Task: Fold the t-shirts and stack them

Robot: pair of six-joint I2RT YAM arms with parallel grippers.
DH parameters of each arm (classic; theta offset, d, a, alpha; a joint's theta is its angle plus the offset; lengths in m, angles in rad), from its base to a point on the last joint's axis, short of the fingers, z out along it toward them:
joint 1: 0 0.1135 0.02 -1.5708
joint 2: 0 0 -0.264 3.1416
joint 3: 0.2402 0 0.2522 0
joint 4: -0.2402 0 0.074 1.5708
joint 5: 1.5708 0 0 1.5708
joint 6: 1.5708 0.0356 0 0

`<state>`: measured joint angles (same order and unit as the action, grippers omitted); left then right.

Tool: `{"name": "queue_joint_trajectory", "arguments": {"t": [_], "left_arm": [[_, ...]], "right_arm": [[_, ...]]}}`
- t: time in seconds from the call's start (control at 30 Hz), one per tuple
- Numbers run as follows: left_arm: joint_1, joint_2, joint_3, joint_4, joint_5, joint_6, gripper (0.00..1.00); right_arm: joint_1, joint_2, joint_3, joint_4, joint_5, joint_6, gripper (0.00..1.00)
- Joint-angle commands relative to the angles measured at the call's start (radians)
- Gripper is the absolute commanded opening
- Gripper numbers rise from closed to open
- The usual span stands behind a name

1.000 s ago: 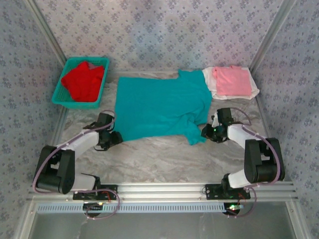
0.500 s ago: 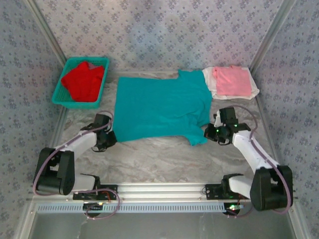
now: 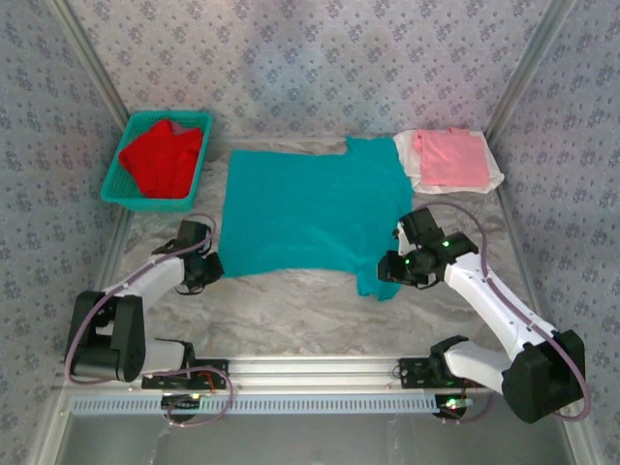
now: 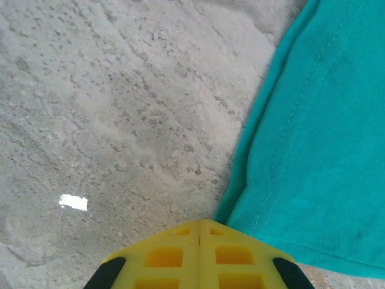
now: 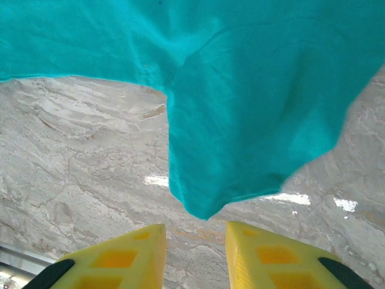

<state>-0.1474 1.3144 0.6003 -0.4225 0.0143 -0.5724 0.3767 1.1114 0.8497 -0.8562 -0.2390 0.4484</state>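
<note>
Left wrist view, left gripper [image 4: 200, 224] jaws pressed together at teal t-shirt [image 4: 313, 150] hem corner on marble table [image 4: 120, 120], right gripper [image 5: 195, 229] jaws spread, sleeve tip just beyond them

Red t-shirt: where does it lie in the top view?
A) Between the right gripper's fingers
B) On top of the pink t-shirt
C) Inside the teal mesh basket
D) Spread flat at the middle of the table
C: the red t-shirt lies crumpled inside the teal mesh basket at the far left of the table.
</note>
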Motion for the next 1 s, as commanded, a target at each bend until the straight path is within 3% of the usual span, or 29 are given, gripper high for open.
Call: {"name": "queue_joint_trajectory", "arguments": {"t": [0.0,0.27,0.57,0.93,0.97], "left_arm": [[0.012,-0.022,0.017,-0.010,0.021,0.017,0.00],[0.019,-0.025,0.013,-0.034,0.030,0.007,0.00],[0.023,-0.015,0.008,0.017,0.057,-0.002,0.00],[0.041,-0.101,0.040,-0.041,0.060,0.002,0.00],[0.044,-0.099,0.034,-0.026,0.067,-0.001,0.16]], "right_arm": [[-0.033,-0.024,0.020,-0.016,0.028,-0.004,0.35],[-0.243,0.056,-0.095,0.018,0.016,0.003,0.35],[-0.233,0.135,-0.161,0.086,-0.002,0.049,0.35],[-0.195,0.178,-0.188,0.149,-0.014,0.100,0.36],[-0.194,0.178,-0.193,0.159,-0.017,0.105,0.36]]}}
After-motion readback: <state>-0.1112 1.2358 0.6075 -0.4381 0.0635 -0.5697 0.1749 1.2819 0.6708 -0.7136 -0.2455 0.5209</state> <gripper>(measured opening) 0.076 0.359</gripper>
